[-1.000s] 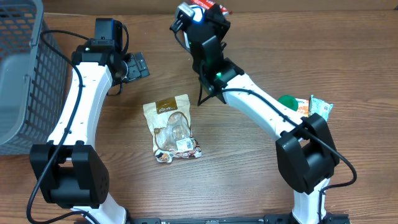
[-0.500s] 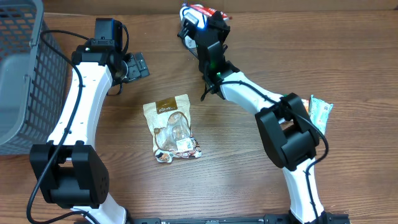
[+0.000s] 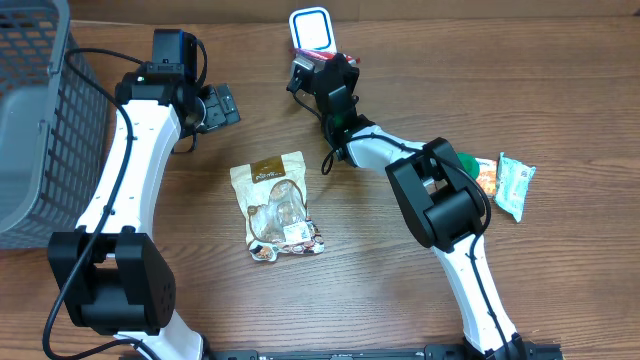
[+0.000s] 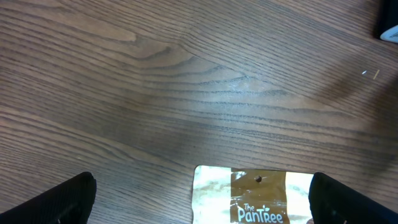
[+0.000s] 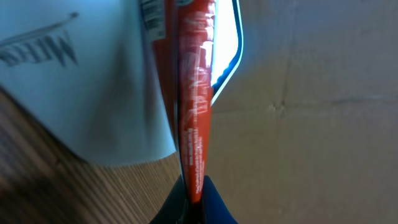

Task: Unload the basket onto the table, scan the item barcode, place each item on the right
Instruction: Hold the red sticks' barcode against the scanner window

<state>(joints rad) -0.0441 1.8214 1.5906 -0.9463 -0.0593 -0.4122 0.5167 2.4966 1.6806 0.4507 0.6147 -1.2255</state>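
Note:
A thin red packet (image 5: 194, 124) is pinched edge-on in my right gripper (image 5: 194, 193), which is shut on it. The packet is held right against the white scanner (image 5: 93, 81), whose blue-rimmed window glows beside it. From overhead, the scanner (image 3: 311, 27) stands at the table's far edge with the red packet (image 3: 318, 54) and right gripper (image 3: 322, 64) just below it. My left gripper (image 3: 222, 103) is open and holds nothing. It hovers over the top edge of a tan snack pouch (image 4: 261, 199), which lies flat mid-table (image 3: 278, 205).
A grey wire basket (image 3: 35, 120) fills the left side. A green object (image 3: 462, 162), an orange packet (image 3: 484, 175) and a pale green packet (image 3: 517, 180) lie at the right. A cardboard wall (image 5: 311, 124) stands behind the scanner.
My right arm has come down and drawn back a little from the far edge, uncovering the scanner, whose lit face now shows from overhead. The left arm and pouch have not moved.

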